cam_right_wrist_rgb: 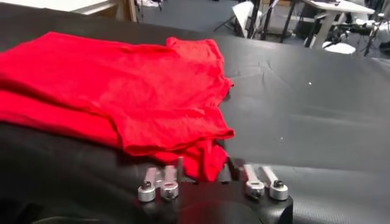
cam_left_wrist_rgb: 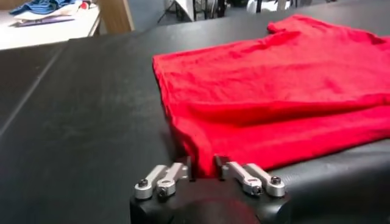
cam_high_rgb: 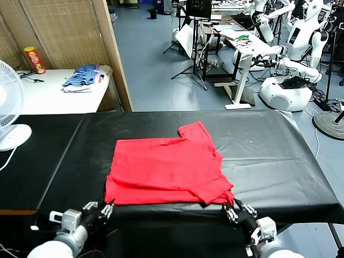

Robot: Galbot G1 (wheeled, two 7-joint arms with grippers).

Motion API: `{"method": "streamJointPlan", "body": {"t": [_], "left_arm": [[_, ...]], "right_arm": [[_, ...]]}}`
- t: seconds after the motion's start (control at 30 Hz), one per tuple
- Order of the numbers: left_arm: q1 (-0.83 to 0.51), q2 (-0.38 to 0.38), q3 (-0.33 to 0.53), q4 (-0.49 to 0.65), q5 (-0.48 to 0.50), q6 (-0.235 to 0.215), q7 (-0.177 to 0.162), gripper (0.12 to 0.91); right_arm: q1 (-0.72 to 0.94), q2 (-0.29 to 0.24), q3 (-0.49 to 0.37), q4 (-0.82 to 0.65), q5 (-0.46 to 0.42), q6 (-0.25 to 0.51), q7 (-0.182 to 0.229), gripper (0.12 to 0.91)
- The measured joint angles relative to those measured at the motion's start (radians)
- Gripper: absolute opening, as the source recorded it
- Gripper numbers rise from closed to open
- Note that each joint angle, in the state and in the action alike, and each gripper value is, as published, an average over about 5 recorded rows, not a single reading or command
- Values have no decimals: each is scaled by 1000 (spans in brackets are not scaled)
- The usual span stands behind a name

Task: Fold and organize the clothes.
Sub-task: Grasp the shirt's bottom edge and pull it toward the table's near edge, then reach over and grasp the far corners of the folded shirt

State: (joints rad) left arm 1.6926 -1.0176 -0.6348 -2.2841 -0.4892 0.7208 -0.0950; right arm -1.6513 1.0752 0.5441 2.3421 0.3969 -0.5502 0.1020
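on black table (cam_high_rgb: 269, 156), folded red t-shirt (cam_high_rgb: 166, 172) long axis left-right, sleeve pointing away, both tools apart

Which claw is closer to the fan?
Left. The left claw sits at the shirt's near left corner, on the fan's side; the right claw is at the near right corner, farther away.

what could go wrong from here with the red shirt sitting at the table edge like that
1. The red T-shirt lies folded with its near hem at the black table edge, so it may slide off.
2. The left gripper and right gripper sit open at the two near corners; fabric between the fingers could snag and undo the fold.
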Motion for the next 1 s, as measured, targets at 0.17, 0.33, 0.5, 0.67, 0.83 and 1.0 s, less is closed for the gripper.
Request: {"method": "streamJointPlan", "body": {"t": [0.17, 0.33, 0.5, 0.67, 0.83, 1.0], "left_arm": [[-63, 9, -29, -41, -99, 16, -1, 797], [-271, -1, 0, 53, -190, 16, -44, 798], [-505, -20, 85, 235, -218, 16, -75, 798], [-703, -41, 193, 430, -214, 3, -74, 798], [-868, -60, 275, 622, -201, -17, -67, 798], [-973, -74, 315, 784, -227, 8, -65, 798]], "right_arm": [[199, -10, -42, -97, 41, 48, 12, 798], [435, -5, -126, -269, 51, 64, 35, 798], [680, 24, -234, -493, 69, 78, 56, 798], [913, 77, -339, -759, 73, 70, 51, 798], [1079, 144, -402, -976, 76, 16, 40, 798], [1170, 213, -422, -1132, 63, -2, -9, 798]]}}
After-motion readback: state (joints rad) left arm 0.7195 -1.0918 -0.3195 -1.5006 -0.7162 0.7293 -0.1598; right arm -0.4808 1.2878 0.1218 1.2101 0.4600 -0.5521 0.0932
